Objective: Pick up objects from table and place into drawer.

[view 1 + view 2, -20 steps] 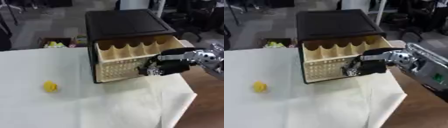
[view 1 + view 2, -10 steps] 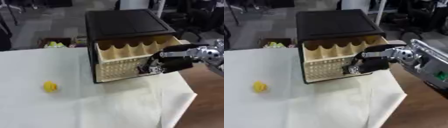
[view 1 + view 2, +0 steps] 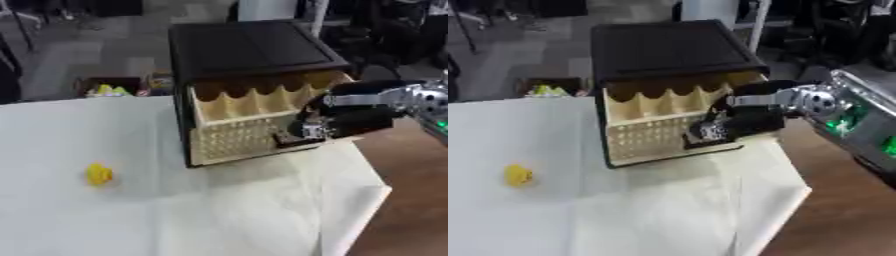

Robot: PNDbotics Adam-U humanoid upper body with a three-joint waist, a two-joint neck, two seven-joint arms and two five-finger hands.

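A small yellow object (image 3: 99,174) lies alone on the white cloth at the left. A black cabinet (image 3: 249,47) stands at the back, and its cream lattice-fronted drawer (image 3: 236,135) is pulled out, with scalloped dividers showing inside. My right hand (image 3: 350,122) comes in from the right and sits at the drawer's front. Its fingers are shut, just in front of the drawer. My left hand shows in neither view.
The white cloth (image 3: 219,215) covers most of the table, and bare brown tabletop (image 3: 411,200) shows at the right. On the floor behind the table is a box (image 3: 109,89) holding yellow things. Dark furniture stands at the far back.
My right hand has shifted a little up along the drawer's front. The yellow object has not moved.
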